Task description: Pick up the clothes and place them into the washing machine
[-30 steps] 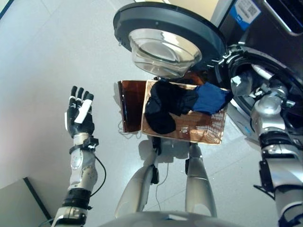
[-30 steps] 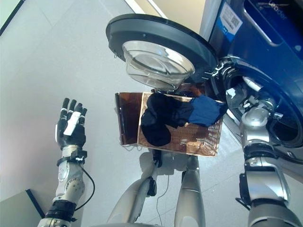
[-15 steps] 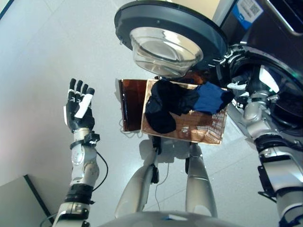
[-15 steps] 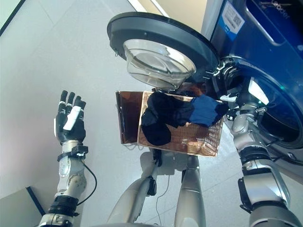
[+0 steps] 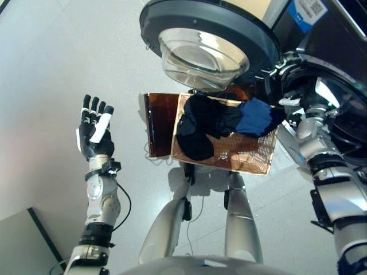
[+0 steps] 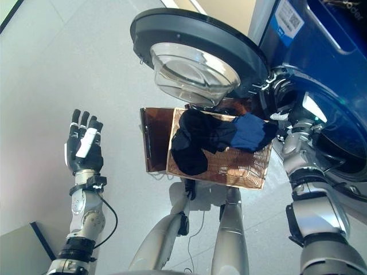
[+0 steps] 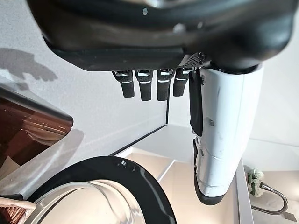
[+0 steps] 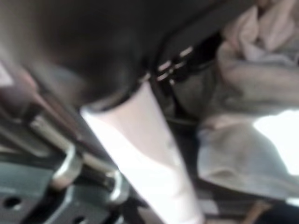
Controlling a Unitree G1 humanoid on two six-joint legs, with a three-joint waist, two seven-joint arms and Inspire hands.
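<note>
Label on washing machine [image 6: 288,19] too small to read; left hand [image 5: 94,133] splayed, holding nothing; right hand [image 6: 285,116] at drum mouth, grip unclear.

One basket [image 5: 252,163]; at least three garments; one washing machine [image 6: 321,69].

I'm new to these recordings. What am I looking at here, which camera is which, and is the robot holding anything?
A two-armed humanoid robot stands over laundry. The two wide pictures come from its head, looking down; the two close-ups come from its wrists.

On the pale floor sits a brown wicker laundry basket with a black garment and a blue garment heaped in it. Above it swings the round glass washing-machine door, open, beside the dark blue washing machine.

The left hand is raised at the side, fingers straight, holding nothing. The right hand reaches into the machine's drum opening; its wrist view shows pale cloth close by, but whether it grips that cannot be told.
</note>
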